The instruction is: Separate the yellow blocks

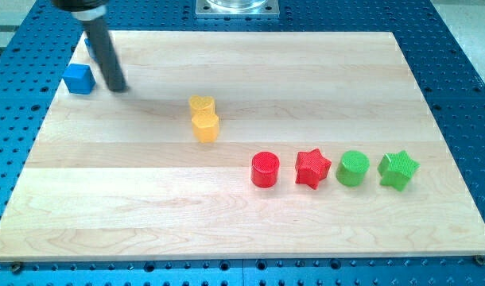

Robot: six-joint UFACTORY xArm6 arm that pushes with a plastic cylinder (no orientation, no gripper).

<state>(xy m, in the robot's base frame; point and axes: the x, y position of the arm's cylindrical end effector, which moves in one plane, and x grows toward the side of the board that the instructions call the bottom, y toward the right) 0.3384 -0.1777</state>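
Note:
Two yellow blocks touch each other near the board's middle: a yellow heart-like block sits just above a yellow hexagon-like block. My tip rests on the board at the upper left, well to the left of the yellow pair and slightly above it. A blue cube sits right beside the tip, on its left.
A row of blocks lies at the lower right: a red cylinder, a red star, a green cylinder and a green star. The wooden board sits on a blue perforated table. A metal mount is at the top.

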